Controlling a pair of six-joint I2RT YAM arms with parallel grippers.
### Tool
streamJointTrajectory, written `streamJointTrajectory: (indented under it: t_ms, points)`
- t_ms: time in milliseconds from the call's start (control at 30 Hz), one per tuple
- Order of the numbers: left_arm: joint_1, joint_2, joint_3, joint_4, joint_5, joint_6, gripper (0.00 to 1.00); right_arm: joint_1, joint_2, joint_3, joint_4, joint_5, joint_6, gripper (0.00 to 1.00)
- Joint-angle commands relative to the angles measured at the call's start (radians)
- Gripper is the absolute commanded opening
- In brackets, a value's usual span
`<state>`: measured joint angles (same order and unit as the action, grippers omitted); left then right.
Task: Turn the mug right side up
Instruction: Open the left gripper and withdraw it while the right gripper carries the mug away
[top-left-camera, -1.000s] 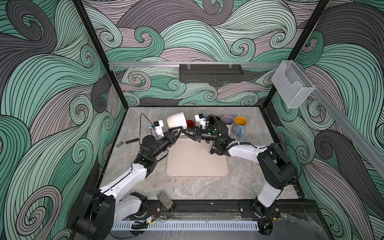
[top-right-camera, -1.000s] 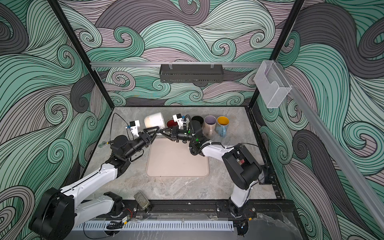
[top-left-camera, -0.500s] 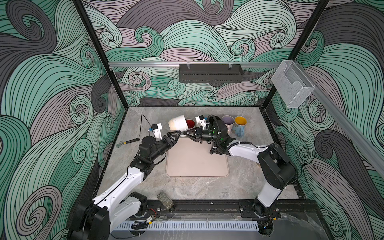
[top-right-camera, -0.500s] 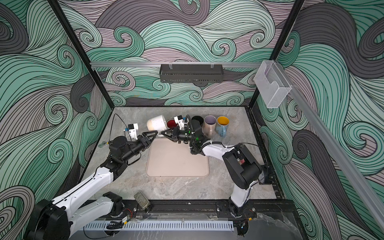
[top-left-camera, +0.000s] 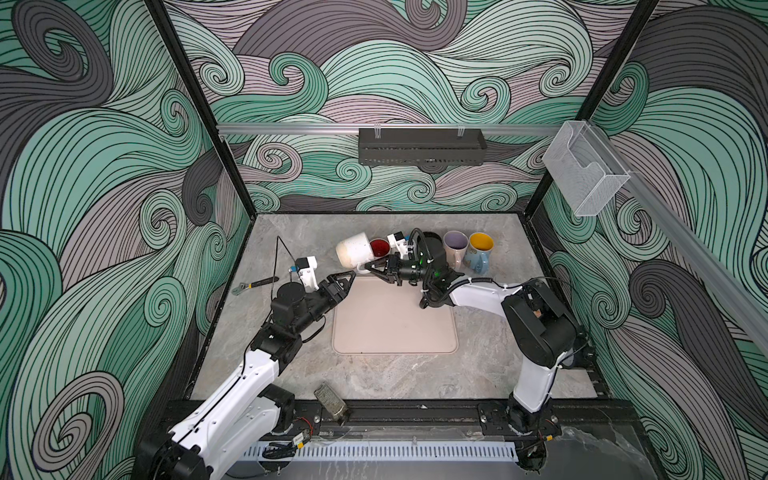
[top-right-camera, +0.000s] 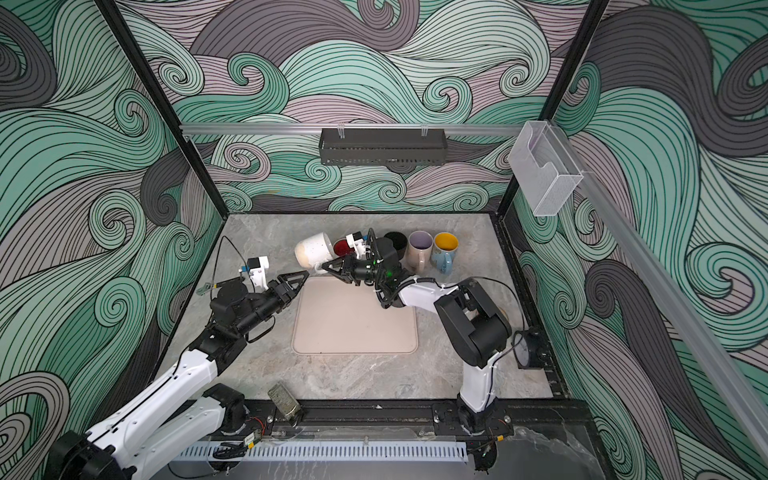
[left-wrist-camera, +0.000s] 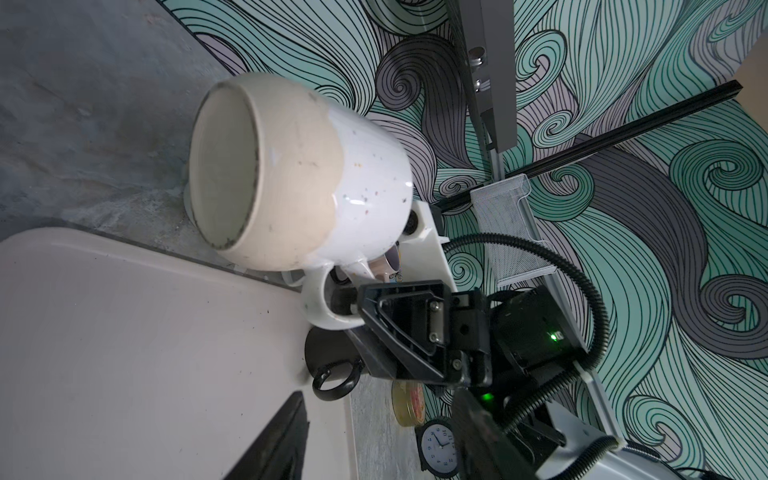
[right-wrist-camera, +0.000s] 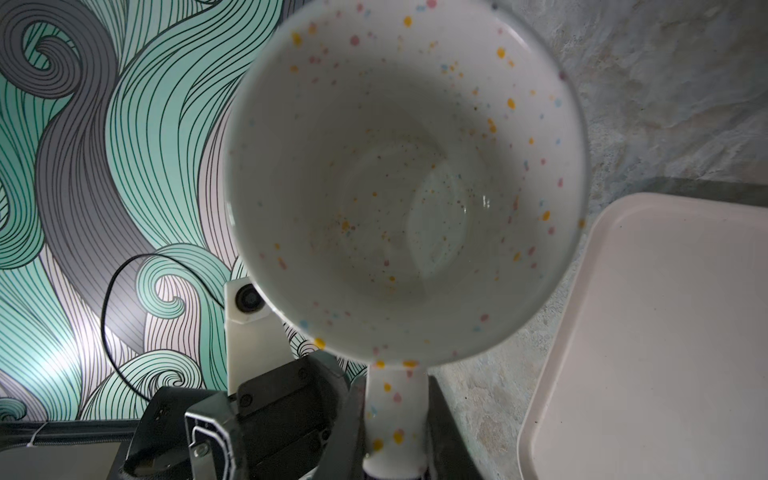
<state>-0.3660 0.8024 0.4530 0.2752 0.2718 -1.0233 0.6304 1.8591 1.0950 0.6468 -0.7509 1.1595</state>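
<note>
Mug (top-left-camera: 353, 253): we see it tipped on its side in the air, just above centre in both top views, with its mouth facing the right wrist camera.
Right gripper (top-left-camera: 369, 268): we find its jaws clamped narrowly on the mug's handle.
Left gripper (top-left-camera: 348, 280): its jaws stand part-way apart and empty, just lower left of the mug, not touching it.
Mat (top-left-camera: 395, 320): it lies at centre frame, below both grippers.

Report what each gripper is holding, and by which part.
The right gripper grips the speckled white mug by its handle, tipped sideways off the table. The left gripper holds nothing, jaws open.
</note>
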Motion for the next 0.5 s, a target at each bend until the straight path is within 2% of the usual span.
streamJointTrajectory:
  t_ms: [0, 133, 333, 467]
  points:
    - [0.012, -0.077, 0.001, -0.121, -0.060, 0.073, 0.58, -0.004, -0.014, 0.094, -0.017, 0.028, -0.130, 0.00]
    - [0.014, -0.120, 0.006, -0.183, -0.087, 0.107, 0.58, -0.004, 0.024, 0.184, -0.174, 0.079, -0.247, 0.00]
    - [0.015, -0.100, 0.001, -0.178, -0.095, 0.120, 0.58, 0.023, 0.105, 0.367, -0.453, 0.190, -0.471, 0.00]
    - [0.015, -0.093, 0.001, -0.166, -0.097, 0.129, 0.57, 0.037, 0.160, 0.478, -0.578, 0.266, -0.556, 0.00]
